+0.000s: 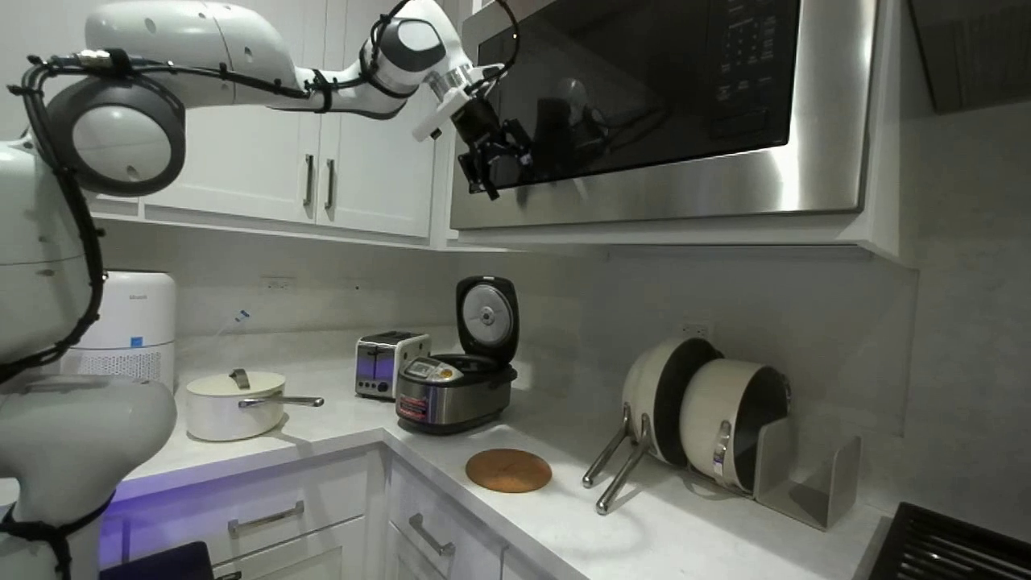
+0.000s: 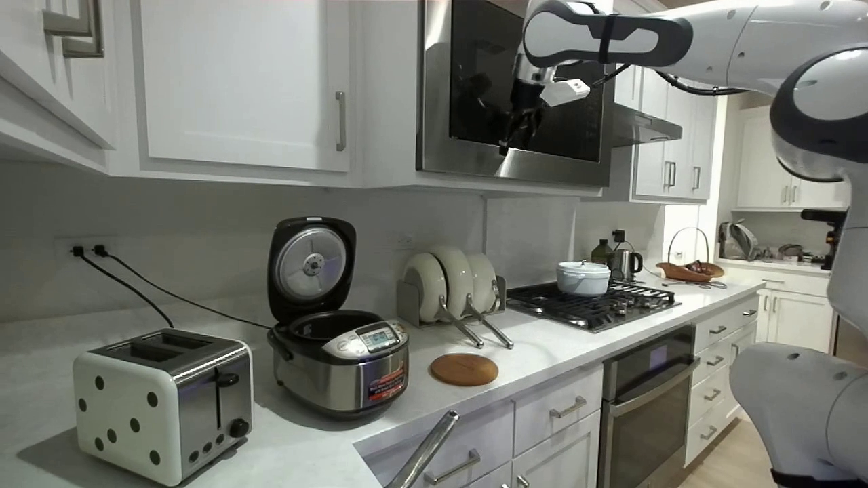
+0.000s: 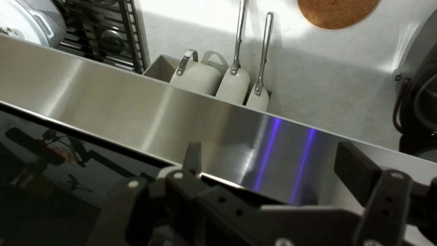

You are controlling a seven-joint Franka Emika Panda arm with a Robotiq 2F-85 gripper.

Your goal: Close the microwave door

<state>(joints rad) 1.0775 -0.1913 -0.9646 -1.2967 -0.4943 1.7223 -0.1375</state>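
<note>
Gripper [image 3: 275, 165] downward, fingers [image 3: 356, 174] well apart

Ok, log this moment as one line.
gripper: open, empty | microwave door: looks shut, gripper close by | contact: unclear | rice cooker lid: up

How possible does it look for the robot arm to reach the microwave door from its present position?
Probably yes: the open gripper is close to the lower part of the microwave door, and no object shows between them. Whether they touch, I cannot tell.
</note>
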